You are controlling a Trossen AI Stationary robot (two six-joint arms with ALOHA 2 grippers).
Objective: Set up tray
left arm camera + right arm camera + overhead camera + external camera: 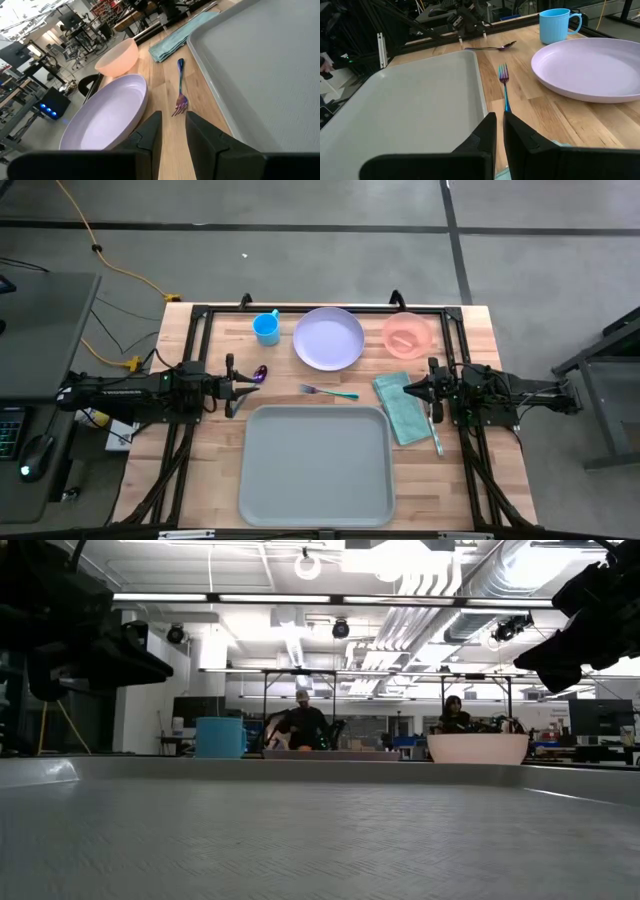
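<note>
Grey-blue tray (316, 465) empty, fork (329, 391) & plate (328, 338) beyond

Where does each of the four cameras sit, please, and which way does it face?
High view: above the table, looking down at a slant; shows tray, left gripper and right gripper.
Low view: at the table's front edge, looking level into the room; both arms hang at the upper corners.
Left wrist view: looks past its parted fingers at plate, fork, bowl.
Right wrist view: looks past its closed fingers at fork, mug.
Both wrist views share fork, plate and tray.
</note>
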